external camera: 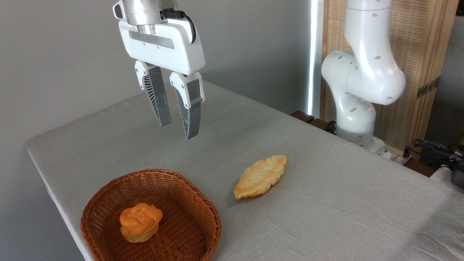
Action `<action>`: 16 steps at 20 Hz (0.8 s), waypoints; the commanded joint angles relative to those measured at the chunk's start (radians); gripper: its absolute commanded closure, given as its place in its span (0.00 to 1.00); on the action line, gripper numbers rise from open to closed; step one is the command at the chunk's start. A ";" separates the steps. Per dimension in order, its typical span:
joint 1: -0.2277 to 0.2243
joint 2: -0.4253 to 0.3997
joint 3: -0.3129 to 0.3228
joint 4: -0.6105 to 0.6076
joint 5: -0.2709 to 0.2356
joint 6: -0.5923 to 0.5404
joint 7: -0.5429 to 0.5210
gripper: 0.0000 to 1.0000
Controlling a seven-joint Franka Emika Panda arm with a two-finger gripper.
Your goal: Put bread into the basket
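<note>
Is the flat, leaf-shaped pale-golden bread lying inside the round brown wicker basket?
No, the leaf-shaped bread lies on the grey table, right of the basket.

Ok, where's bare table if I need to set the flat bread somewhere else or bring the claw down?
Widest free patch: the table right of the flat bread, out to the near right edge. Also bare: the far left stretch under the claw, behind the basket. Tightest: between basket and flat bread. The basket holds only the bun, with room beside it.
</note>
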 commanded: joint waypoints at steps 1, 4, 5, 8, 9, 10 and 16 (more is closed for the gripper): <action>0.049 -0.004 -0.047 0.000 -0.015 -0.014 0.006 0.00; 0.049 -0.004 -0.047 0.000 -0.017 -0.016 0.008 0.00; 0.049 -0.004 -0.045 0.000 -0.023 -0.019 0.008 0.00; 0.054 -0.004 -0.038 0.000 -0.101 -0.021 0.011 0.00; 0.055 -0.004 -0.036 0.000 -0.107 -0.025 0.033 0.00; 0.055 -0.004 -0.036 0.000 -0.109 -0.028 0.070 0.00; 0.057 -0.004 -0.036 0.000 -0.112 -0.044 0.097 0.00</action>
